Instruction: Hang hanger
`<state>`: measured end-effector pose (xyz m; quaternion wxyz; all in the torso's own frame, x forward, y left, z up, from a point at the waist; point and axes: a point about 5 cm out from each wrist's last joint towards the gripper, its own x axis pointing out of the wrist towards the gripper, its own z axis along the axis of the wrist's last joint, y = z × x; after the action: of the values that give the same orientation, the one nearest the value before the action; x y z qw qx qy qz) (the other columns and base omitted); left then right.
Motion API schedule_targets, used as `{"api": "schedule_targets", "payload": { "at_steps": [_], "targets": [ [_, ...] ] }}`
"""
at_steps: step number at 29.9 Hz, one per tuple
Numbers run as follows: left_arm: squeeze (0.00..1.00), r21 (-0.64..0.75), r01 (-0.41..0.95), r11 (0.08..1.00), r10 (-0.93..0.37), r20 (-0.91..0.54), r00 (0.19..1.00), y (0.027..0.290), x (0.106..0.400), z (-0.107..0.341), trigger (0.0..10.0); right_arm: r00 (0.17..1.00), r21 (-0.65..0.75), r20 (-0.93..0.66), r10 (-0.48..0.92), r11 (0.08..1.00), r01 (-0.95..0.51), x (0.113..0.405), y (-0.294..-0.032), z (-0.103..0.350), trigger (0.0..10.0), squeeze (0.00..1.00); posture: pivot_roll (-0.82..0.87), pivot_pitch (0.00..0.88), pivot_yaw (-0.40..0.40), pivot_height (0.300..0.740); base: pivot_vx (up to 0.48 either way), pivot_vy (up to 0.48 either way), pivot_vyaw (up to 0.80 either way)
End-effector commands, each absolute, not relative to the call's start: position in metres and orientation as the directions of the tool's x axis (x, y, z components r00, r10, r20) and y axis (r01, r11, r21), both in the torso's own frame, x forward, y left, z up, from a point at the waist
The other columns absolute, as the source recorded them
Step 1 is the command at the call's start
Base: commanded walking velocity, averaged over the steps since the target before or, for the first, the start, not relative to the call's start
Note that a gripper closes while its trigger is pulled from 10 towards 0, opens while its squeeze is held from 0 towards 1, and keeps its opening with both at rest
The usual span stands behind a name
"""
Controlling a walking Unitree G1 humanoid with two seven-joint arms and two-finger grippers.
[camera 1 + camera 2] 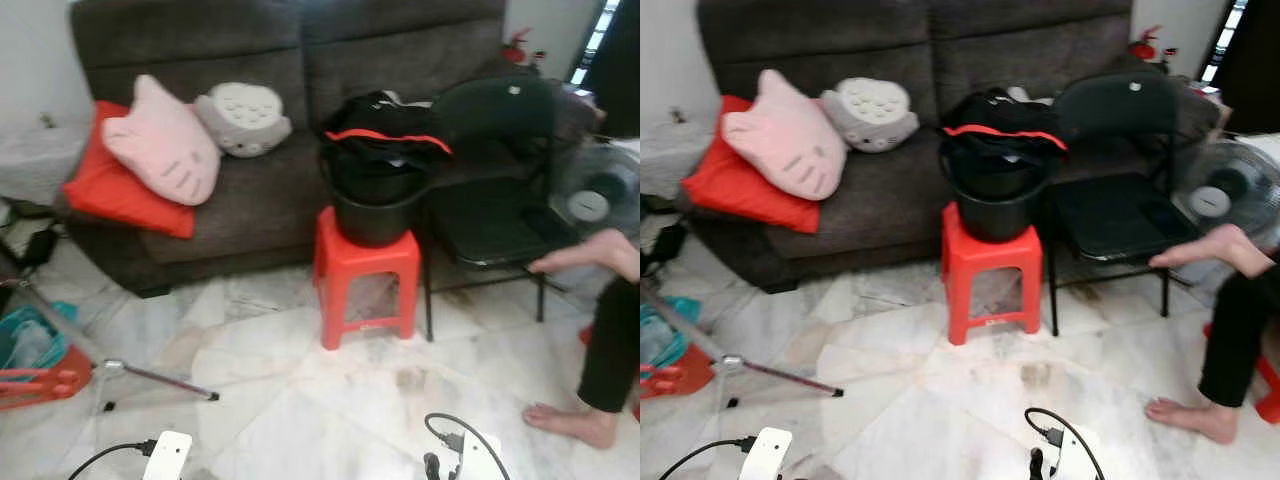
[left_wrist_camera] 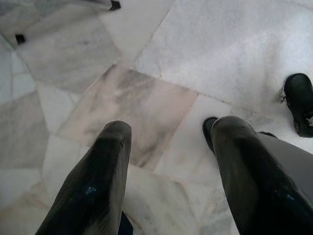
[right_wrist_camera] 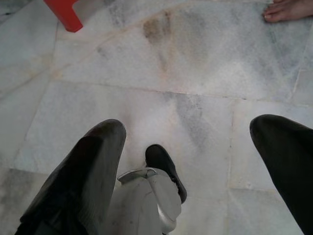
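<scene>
Standing on a pale marble floor [image 1: 300, 420], a red stool [image 1: 366, 272] holds a black bucket [image 1: 376, 205] full of dark clothes [image 1: 385, 125]. Behind it is a brown sofa [image 1: 270, 190] with a pink cat pillow [image 1: 160, 145], a red cushion [image 1: 115, 190] and a grey pillow [image 1: 243, 117]. A black chair [image 1: 495, 170] and a fan [image 1: 592, 190] stand to the right, near a person's bare foot [image 1: 570, 422]. The left claw [image 2: 168, 147] and right claw [image 3: 195, 147] both hang open over the floor. No hanger or writing can be made out.

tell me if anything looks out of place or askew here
A black bucket heaped with dark clothes sits on a small red stool, wider than the seat, so it looks top-heavy. A metal stand stands upright on the marble floor.
</scene>
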<state>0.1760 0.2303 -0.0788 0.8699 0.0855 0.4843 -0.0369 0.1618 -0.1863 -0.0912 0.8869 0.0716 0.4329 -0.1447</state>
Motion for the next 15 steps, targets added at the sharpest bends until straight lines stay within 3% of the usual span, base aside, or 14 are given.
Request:
{"api": "schedule_targets", "payload": {
  "at_steps": [1,15],
  "targets": [
    [0.0,0.135,0.165,0.977,0.033,-0.859,0.511,0.2348,0.1704,-0.0804,10.0,0.595,0.017,-0.781,-0.189,0.946,0.323,0.163,-0.1829,-0.0907,10.0,0.0,-0.02,0.0,0.094,0.74,0.0,-0.244,0.0],
    [0.0,0.137,0.173,0.975,0.031,-0.861,0.508,0.2357,0.1695,-0.0805,10.0,0.597,0.018,-0.78,-0.188,0.947,0.322,0.1621,-0.1818,-0.091,10.0,0.0,-0.02,0.0,0.098,0.74,0.0,-0.035,0.0]
  ]
}}
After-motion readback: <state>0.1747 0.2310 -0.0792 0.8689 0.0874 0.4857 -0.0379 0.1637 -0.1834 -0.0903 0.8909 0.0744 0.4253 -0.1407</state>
